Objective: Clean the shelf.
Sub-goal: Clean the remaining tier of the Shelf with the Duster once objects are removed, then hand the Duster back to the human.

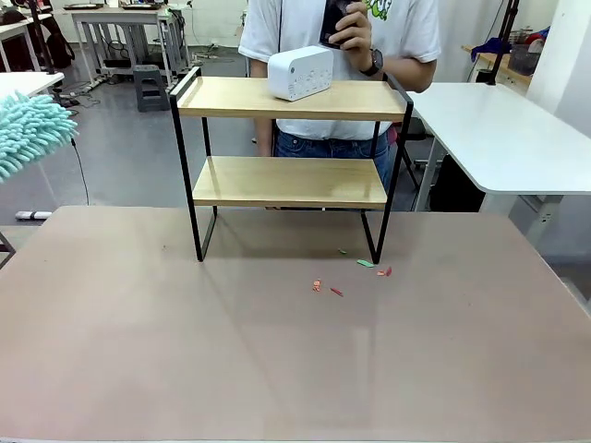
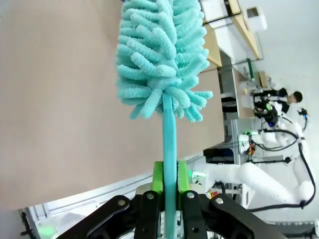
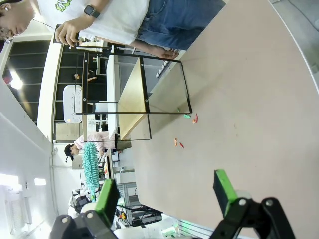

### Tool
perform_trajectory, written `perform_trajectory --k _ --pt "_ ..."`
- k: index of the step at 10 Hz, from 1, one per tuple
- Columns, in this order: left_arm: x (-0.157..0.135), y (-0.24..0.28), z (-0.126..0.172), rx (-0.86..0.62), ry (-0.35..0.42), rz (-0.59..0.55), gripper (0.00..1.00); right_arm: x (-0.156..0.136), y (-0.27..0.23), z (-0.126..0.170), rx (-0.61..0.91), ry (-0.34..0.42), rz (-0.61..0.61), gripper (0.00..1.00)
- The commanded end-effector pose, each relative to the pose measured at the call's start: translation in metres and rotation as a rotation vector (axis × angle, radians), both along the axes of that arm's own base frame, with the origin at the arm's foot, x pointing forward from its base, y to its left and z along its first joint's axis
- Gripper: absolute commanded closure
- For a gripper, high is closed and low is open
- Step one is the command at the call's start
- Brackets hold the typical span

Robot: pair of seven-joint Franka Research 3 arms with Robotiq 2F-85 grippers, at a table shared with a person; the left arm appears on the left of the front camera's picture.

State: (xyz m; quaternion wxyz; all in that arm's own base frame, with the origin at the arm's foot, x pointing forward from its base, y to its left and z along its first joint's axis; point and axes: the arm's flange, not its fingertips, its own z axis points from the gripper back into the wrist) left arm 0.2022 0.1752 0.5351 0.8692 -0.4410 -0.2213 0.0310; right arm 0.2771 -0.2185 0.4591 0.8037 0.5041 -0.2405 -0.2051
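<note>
The shelf, two light wooden boards in a thin black frame, stands at the table's far middle; a white box-shaped device rests on its top board. My left gripper is shut on the teal handle of a fluffy teal duster, whose head shows at the far left edge, well left of the shelf. The right wrist view shows the shelf sideways, with my right gripper open and empty over the table.
Small red and green scraps lie on the brown table just in front of the shelf's right leg. A person stands behind the shelf, holding a dark object near the chest. A white table stands at the right.
</note>
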Motion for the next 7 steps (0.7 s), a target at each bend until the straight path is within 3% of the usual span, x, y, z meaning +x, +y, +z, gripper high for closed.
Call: perform_trajectory --k 1,7 --pt "-0.0064 0.0069 0.0023 0.004 -0.024 -0.020 0.88 0.0025 -0.0001 0.0007 0.002 -0.037 -0.001 0.00" --pt "-0.0064 0.0069 0.0023 0.004 -0.024 -0.020 0.88 0.0025 -0.0001 0.0007 0.002 -0.037 -0.001 0.00"
